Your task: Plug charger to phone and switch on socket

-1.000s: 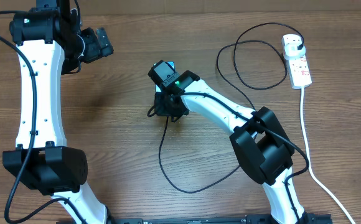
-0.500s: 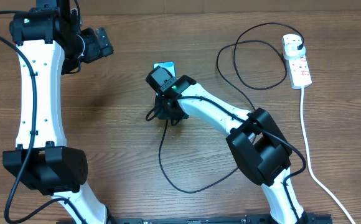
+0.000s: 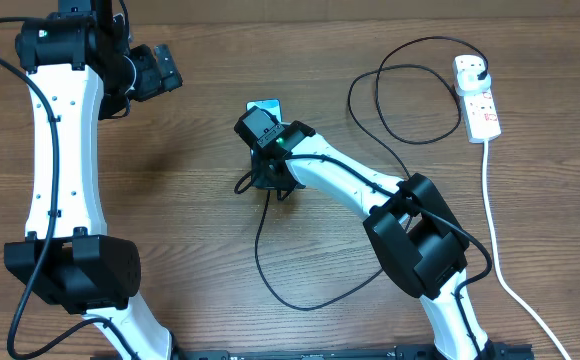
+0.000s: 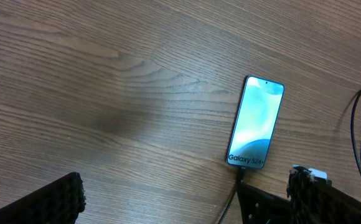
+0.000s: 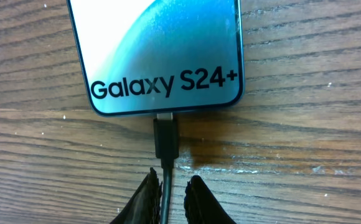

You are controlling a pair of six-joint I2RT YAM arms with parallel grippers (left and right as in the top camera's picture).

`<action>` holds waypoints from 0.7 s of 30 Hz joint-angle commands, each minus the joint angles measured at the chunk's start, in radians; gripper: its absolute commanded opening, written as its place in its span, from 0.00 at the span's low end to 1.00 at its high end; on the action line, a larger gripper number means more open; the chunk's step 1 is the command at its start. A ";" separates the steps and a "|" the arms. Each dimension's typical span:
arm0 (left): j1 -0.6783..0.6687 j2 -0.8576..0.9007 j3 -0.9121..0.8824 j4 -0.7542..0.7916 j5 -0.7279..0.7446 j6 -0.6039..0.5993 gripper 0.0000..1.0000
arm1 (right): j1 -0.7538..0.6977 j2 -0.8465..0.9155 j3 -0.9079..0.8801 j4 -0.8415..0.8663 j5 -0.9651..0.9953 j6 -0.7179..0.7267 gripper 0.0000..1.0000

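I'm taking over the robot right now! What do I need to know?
Left gripper: open, empty, off to the side.
Right gripper: fingers close on either side of the thin black charger cable behind its connector; grip unclear.
Slim blue-screened phone: lying flat, connector partly in its bottom port.
Done: phone end partly plugged; black plug sits in the white power strip.
Left: push the connector fully in, then press the strip's switch.

Likely a robotics lab: two white-and-black arms (image 3: 65,150) stand at a wood-grain table (image 3: 190,250) bearing a power strip (image 3: 480,105).

One phone (image 4: 256,123), one charger (image 5: 166,140), one socket (image 3: 480,108), and two claws, a left claw (image 3: 168,70) and a right claw (image 5: 171,186).
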 commanded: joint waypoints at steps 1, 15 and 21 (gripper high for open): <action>-0.007 0.011 -0.002 0.000 -0.018 -0.005 1.00 | 0.000 0.017 -0.010 0.014 0.025 0.000 0.15; -0.007 0.011 -0.002 0.000 -0.017 -0.005 1.00 | 0.001 0.027 -0.063 0.082 0.014 0.000 0.14; -0.007 0.011 -0.002 0.000 -0.017 -0.005 1.00 | -0.003 0.036 -0.063 0.100 0.026 -0.010 0.07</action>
